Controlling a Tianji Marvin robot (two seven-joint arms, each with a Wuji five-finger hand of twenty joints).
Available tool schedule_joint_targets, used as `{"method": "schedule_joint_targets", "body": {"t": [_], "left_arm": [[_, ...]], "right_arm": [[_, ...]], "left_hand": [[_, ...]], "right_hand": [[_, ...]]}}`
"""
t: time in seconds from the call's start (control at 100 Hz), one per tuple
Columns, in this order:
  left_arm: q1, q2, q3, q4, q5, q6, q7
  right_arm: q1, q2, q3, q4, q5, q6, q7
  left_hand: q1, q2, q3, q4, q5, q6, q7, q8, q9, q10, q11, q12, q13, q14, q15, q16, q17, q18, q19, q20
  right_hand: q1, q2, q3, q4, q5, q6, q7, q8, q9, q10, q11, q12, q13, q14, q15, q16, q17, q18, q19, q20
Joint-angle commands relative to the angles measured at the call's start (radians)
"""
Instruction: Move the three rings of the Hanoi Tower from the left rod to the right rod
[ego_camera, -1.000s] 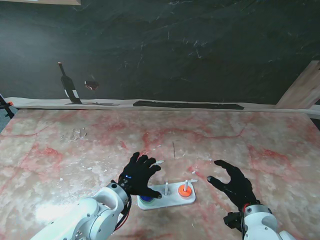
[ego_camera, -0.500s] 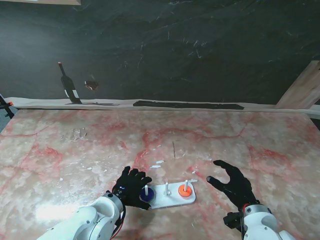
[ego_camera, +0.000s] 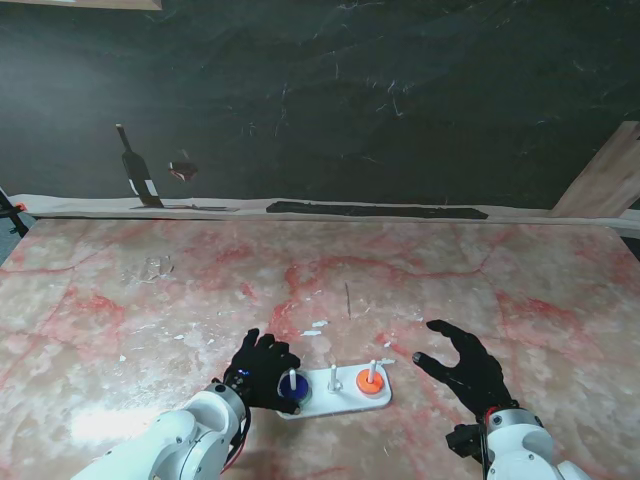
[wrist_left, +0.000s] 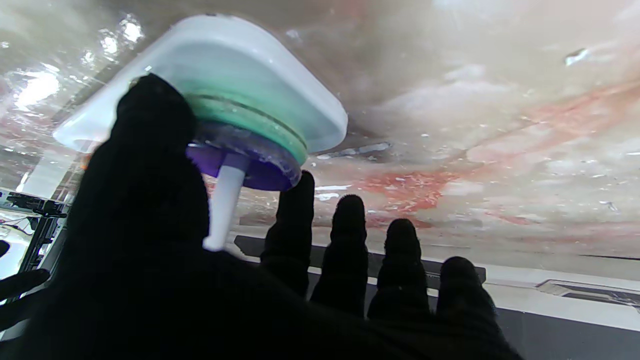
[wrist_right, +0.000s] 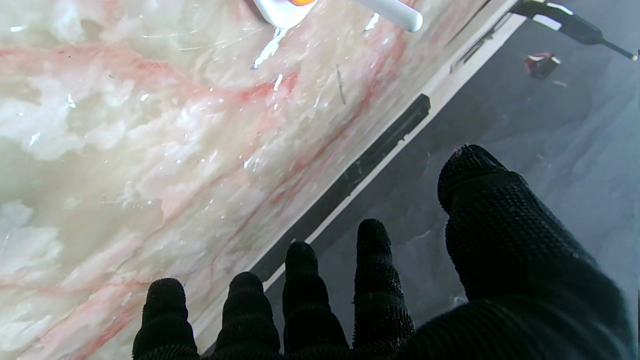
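The white tower base (ego_camera: 338, 396) lies near me with three white rods. A blue ring (ego_camera: 294, 392) sits on the left rod (ego_camera: 291, 378), over a green ring (wrist_left: 250, 117) that lies on the base (wrist_left: 210, 60). An orange ring (ego_camera: 370, 384) is on the right rod, and the middle rod (ego_camera: 333, 378) is bare. My left hand (ego_camera: 262, 368) is at the left rod, its thumb (wrist_left: 145, 150) and index fingertip (wrist_left: 295, 200) at opposite sides of the blue ring (wrist_left: 250, 162). My right hand (ego_camera: 468, 365) hovers open, fingers spread, to the right of the base.
The pink marble table (ego_camera: 450, 270) ends at a pale far edge with a dark strip (ego_camera: 375, 210) along it. A dark wall stands behind, and a wooden board (ego_camera: 605, 180) leans at the far right. The right wrist view catches only the base's corner (wrist_right: 282, 10).
A second ago my left hand lay spread over the left rod. It has moved down to the blue ring, its fingers still open. The right hand has not moved.
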Motion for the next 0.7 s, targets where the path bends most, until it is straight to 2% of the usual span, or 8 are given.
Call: {"method": "schedule_joint_targets", "body": {"t": [0.0, 0.21, 0.48, 0.69], "left_arm": [[-0.006, -0.002, -0.003, 0.006, -0.006, -0.010, 0.002], [-0.011, -0.003, -0.005, 0.013, -0.012, -0.018, 0.007], [-0.007, -0.005, -0.014, 0.014, -0.014, -0.021, 0.017], [0.002, -0.005, -0.017, 0.004, -0.011, -0.025, 0.021]], "right_arm": [[-0.005, -0.001, -0.005, -0.002, -0.001, 0.000, 0.000], [-0.004, -0.001, -0.005, -0.002, 0.001, -0.002, 0.001], [-0.003, -0.001, -0.006, -0.002, 0.005, -0.005, 0.003], [-0.002, -0.001, -0.008, -0.003, 0.005, -0.001, 0.001]], "left_hand": [[0.010, -0.012, 0.054, 0.022, 0.038, -0.007, 0.016, 0.014, 0.025, -0.011, 0.003, 0.006, -0.010, 0.005, 0.030, -0.004, -0.009, -0.001, 0.003, 0.032], [0.001, -0.006, 0.086, 0.017, 0.089, -0.036, 0.062, 0.031, 0.029, -0.011, 0.005, 0.006, -0.009, 0.006, 0.038, -0.011, -0.009, -0.002, 0.002, 0.041], [-0.003, 0.005, 0.112, 0.014, 0.097, -0.068, 0.085, 0.044, 0.032, -0.013, 0.006, 0.006, -0.009, 0.004, 0.042, -0.015, -0.008, -0.004, -0.002, 0.042], [-0.014, 0.006, 0.116, 0.008, 0.090, -0.067, 0.084, 0.045, 0.031, -0.013, 0.004, 0.005, -0.010, 0.005, 0.041, -0.016, -0.007, -0.003, -0.004, 0.041]], "right_hand": [[-0.021, -0.011, 0.007, 0.013, -0.028, 0.003, -0.014, 0.007, -0.035, -0.003, 0.022, -0.001, 0.010, -0.003, -0.005, 0.009, -0.010, -0.009, -0.014, 0.009], [-0.020, -0.011, 0.006, 0.013, -0.028, 0.002, -0.014, 0.008, -0.035, -0.001, 0.024, 0.000, 0.010, -0.002, -0.005, 0.009, -0.011, -0.009, -0.014, 0.010], [-0.020, -0.009, 0.005, 0.014, -0.030, 0.002, -0.015, 0.008, -0.036, -0.002, 0.025, 0.000, 0.010, -0.002, -0.005, 0.009, -0.011, -0.009, -0.013, 0.011], [-0.021, -0.008, 0.004, 0.013, -0.029, 0.002, -0.014, 0.008, -0.036, -0.002, 0.025, 0.000, 0.009, -0.001, -0.005, 0.009, -0.011, -0.009, -0.012, 0.013]]}}
